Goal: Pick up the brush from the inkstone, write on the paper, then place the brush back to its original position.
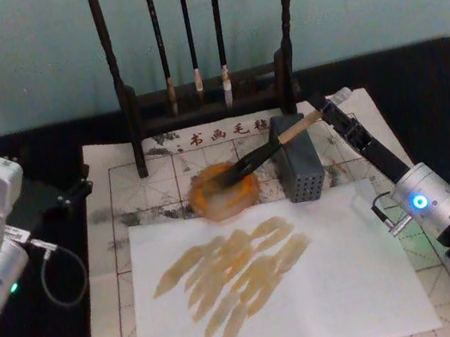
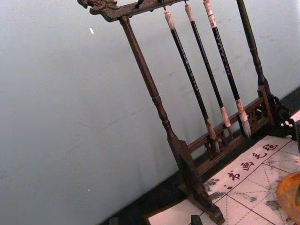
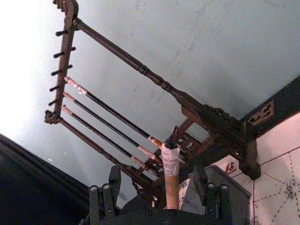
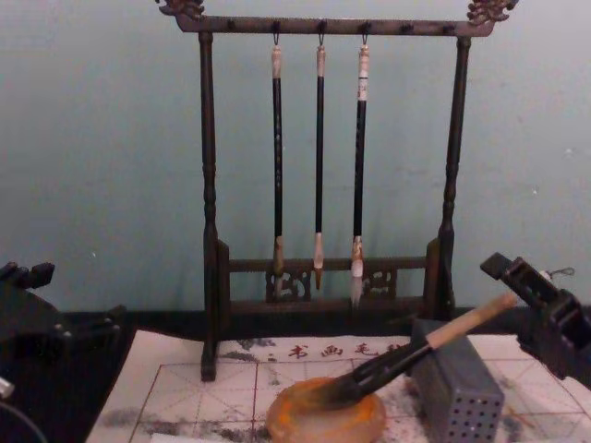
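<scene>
The brush (image 1: 262,155) lies tilted, its dark bristles in the orange-rimmed inkstone (image 1: 212,206) and its wooden handle resting across a grey perforated block (image 1: 299,168). My right gripper (image 1: 329,103) is open at the handle's white-wrapped end (image 3: 170,159), with one finger on each side and clear gaps between. In the chest view the right gripper (image 4: 517,281) hangs just above the brush's handle end. The gridded paper (image 1: 165,175) lies under the inkstone. A plain white sheet (image 1: 342,287) with brownish strokes lies over the paper's near part. My left gripper (image 1: 77,192) is parked off the paper's left edge.
A dark wooden brush rack (image 4: 319,268) with three thin hanging brushes stands behind the inkstone (image 4: 305,426), close to the wall. The grey block (image 4: 457,392) sits right of the inkstone. A looped cable (image 1: 61,276) hangs from my left arm above the black table.
</scene>
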`<state>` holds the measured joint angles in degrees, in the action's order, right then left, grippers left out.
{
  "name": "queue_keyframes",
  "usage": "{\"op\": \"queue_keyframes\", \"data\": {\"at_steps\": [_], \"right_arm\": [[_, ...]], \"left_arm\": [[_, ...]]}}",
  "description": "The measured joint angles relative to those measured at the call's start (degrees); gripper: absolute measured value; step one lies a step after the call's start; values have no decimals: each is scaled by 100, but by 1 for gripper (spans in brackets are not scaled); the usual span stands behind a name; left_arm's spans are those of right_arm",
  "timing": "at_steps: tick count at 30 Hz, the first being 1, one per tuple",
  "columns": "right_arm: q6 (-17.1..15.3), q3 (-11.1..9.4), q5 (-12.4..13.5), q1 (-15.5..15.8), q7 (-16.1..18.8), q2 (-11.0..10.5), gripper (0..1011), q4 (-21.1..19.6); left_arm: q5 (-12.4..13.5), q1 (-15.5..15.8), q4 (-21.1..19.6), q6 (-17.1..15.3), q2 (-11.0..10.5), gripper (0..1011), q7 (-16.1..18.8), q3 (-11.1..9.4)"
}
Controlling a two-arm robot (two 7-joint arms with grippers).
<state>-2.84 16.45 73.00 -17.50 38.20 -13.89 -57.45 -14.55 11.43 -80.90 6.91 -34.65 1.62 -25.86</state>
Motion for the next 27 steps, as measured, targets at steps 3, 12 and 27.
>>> {"op": "queue_keyframes", "data": {"at_steps": [3,12,27], "right_arm": [[2,-2,-1,2,0,0,1000,-1],[6,-4,-6,5,0,0,1000,-1],[6,-3,-9,5,0,0,630,-1]], "left_arm": [[0,0,0,0,0,1001,0,0],[0,0,0,0,0,1001,0,0],[0,0,0,0,0,1001,0,0]]}}
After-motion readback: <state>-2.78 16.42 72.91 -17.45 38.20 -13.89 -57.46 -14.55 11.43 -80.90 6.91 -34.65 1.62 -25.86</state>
